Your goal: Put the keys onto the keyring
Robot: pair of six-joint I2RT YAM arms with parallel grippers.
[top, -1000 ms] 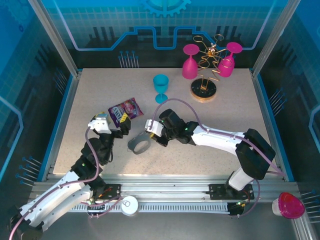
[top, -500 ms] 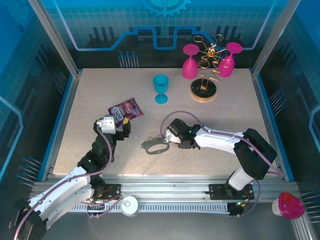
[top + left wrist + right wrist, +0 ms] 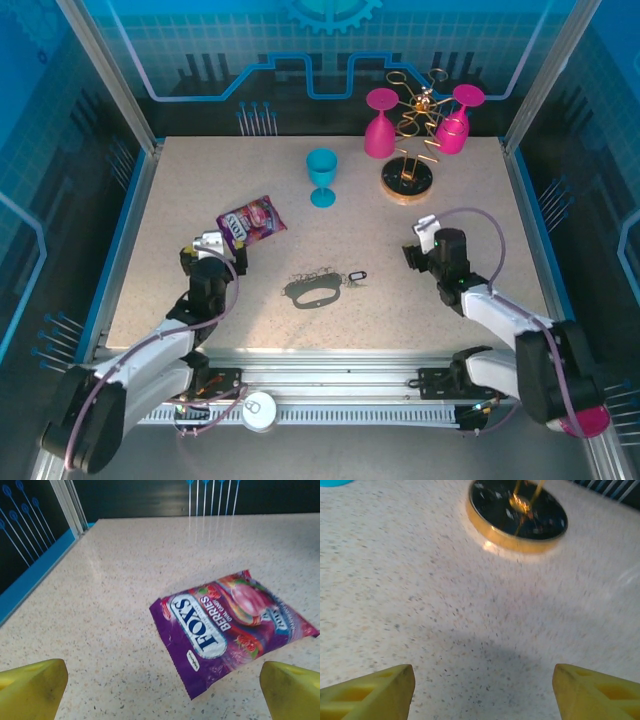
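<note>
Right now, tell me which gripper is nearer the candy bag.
Left. The left gripper sits just short of the candy bag; the right gripper is across the table, facing the gold stand.

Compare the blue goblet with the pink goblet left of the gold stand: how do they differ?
Colour: the blue goblet is turquoise; the pink goblet is magenta.
Pose: the blue goblet stands upright on its foot; the pink goblet is inverted, foot uppermost.
Place: the blue goblet stands alone on open table; the pink goblet is close beside the gold wire stand.
Both are stemmed, with a round foot.
</note>
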